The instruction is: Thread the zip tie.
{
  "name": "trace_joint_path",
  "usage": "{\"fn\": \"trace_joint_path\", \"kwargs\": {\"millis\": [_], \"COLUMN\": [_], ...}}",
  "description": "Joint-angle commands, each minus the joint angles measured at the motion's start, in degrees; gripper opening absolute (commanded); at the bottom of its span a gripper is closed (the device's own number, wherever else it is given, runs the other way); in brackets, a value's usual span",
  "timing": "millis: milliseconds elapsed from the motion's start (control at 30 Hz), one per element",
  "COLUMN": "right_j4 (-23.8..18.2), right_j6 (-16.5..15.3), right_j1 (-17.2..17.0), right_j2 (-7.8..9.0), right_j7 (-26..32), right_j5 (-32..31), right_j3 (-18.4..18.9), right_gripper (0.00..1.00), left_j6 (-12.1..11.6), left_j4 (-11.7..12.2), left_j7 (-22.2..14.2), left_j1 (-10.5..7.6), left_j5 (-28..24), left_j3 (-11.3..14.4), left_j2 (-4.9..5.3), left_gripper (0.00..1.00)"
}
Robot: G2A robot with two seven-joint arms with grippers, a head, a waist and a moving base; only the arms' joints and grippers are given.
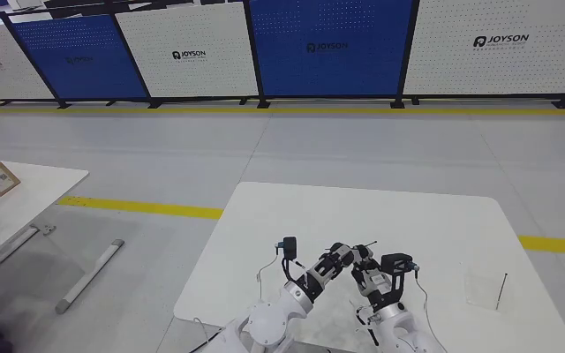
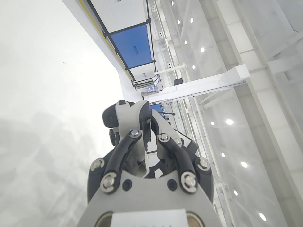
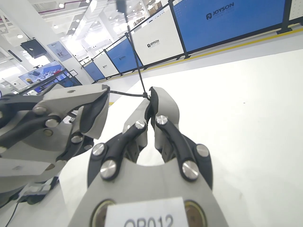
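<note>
A thin black zip tie is held between both grippers above the white table. In the right wrist view my right gripper is shut on the strap. From there the strap rises to the tie's square head. A short stretch runs sideways to my left gripper, which is shut on the other end. In the left wrist view the left gripper has its pads pressed together. From above, the left gripper and the right gripper meet tip to tip near the table's front, with the zip tie sticking out.
A clear plastic box with a thin black stick leaning at its side stands at the table's front right. Another white table is off to the left across the floor. Blue and white panels line the back.
</note>
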Motion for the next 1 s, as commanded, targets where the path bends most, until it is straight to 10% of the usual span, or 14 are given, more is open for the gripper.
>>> {"fn": "trace_joint_path", "kwargs": {"millis": [0,967], "right_j4": [0.01,1.25], "right_j6": [0.0,0.83], "right_j1": [0.01,0.66], "right_j2": [0.0,-0.17], "right_j7": [0.03,0.16], "right_j5": [-0.1,-1.79], "right_j3": [-0.01,-0.63], "right_gripper": [0.0,0.0], "left_j6": [-0.43,-8.11], "left_j4": [-0.06,-4.76], "left_j7": [-0.3,-5.09], "left_j1": [0.09,4.9], "left_j5": [-0.17,-2.02], "left_j3": [-0.05,-2.91], "left_j2": [0.01,1.08], "left_gripper": [0.0,0.0]}}
